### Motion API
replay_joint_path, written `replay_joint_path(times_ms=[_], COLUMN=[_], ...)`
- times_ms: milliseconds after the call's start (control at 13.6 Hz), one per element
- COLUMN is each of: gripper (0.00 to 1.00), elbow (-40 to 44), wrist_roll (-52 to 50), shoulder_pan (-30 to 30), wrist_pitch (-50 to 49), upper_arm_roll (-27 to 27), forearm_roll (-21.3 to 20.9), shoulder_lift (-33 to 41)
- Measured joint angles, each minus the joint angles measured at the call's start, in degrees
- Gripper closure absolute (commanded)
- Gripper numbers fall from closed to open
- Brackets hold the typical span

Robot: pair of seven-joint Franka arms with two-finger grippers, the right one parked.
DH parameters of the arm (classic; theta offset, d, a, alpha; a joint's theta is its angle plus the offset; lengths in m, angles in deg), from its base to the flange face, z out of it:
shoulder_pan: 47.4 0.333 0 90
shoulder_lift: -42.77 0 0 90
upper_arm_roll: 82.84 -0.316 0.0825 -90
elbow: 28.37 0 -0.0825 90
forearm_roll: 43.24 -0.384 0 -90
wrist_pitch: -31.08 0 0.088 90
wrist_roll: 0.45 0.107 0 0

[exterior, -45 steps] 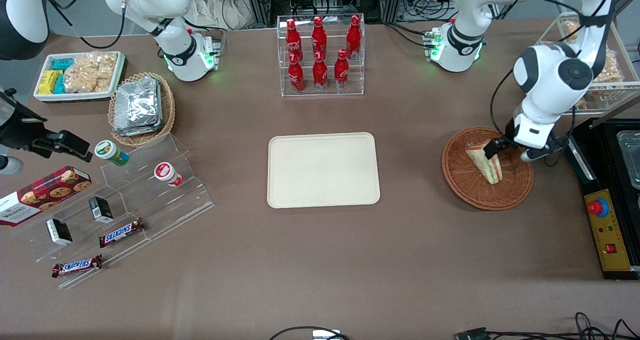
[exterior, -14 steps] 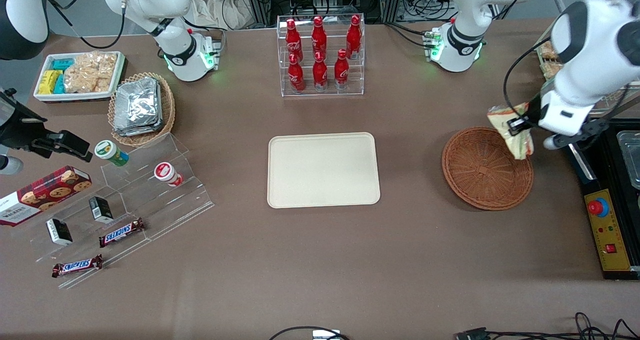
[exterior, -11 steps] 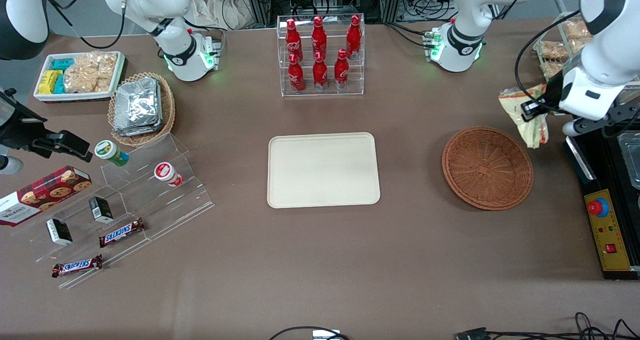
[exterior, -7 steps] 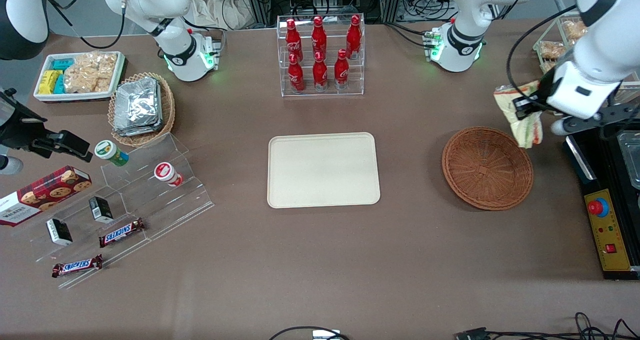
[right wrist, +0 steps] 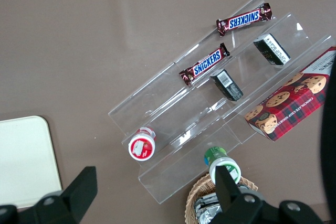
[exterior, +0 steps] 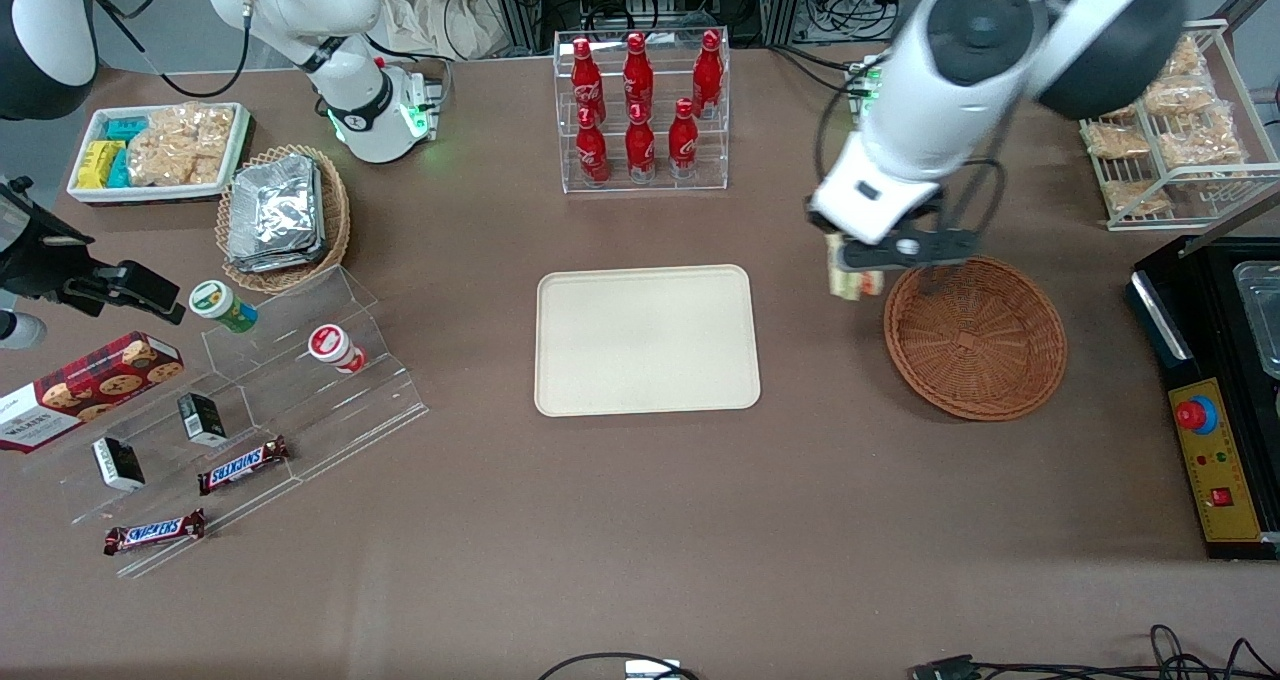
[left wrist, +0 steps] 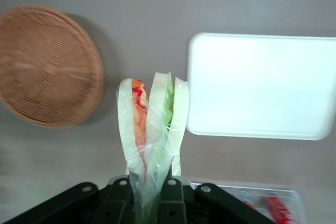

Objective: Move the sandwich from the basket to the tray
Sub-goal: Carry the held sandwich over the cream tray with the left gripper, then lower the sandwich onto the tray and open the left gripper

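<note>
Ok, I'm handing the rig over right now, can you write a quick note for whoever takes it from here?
Pincer: shut on the sandwich, held in the air above bare table, between the basket and the tray.
Basket: holds nothing, toward the working arm's end of the table.
Tray: nothing on it, mid-table, nearer the front camera than the bottle rack.
Done: sandwich picked up and out of the basket.
Left: carry it over the tray, lower it, open the pincer and pull back.
</note>
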Motion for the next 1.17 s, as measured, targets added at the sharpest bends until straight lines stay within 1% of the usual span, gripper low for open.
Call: replay_joint_path(times_ms=[147,220,294,440,734,954,1174], gripper=[1.0,0.98,0.97,0.97,0.97,0.97,0.97], elbow=[2.6,3.1,3.2,1.9,-7.8,-15.0,-16.5], wrist_roll=[-6.1,-8.0,-9.0,-9.3,-9.3,-9.3,-9.4], shoulder_pan=[-0.2,-0.4,-0.6,-0.6,-0.4,-0.2,0.1], wrist_pitch=[0.0,0.1,0.5,3.5,18.5,27.9,32.8], upper_arm_roll=[7.0,9.7,11.1,11.6,11.4,11.0,9.6], forearm_roll=[-3.8,-6.0,-7.6,-8.6,-9.6,-14.0,-15.4], shoulder_lift=[-4.5,-6.3,-7.8,-10.0,-12.8,-15.2,-19.4])
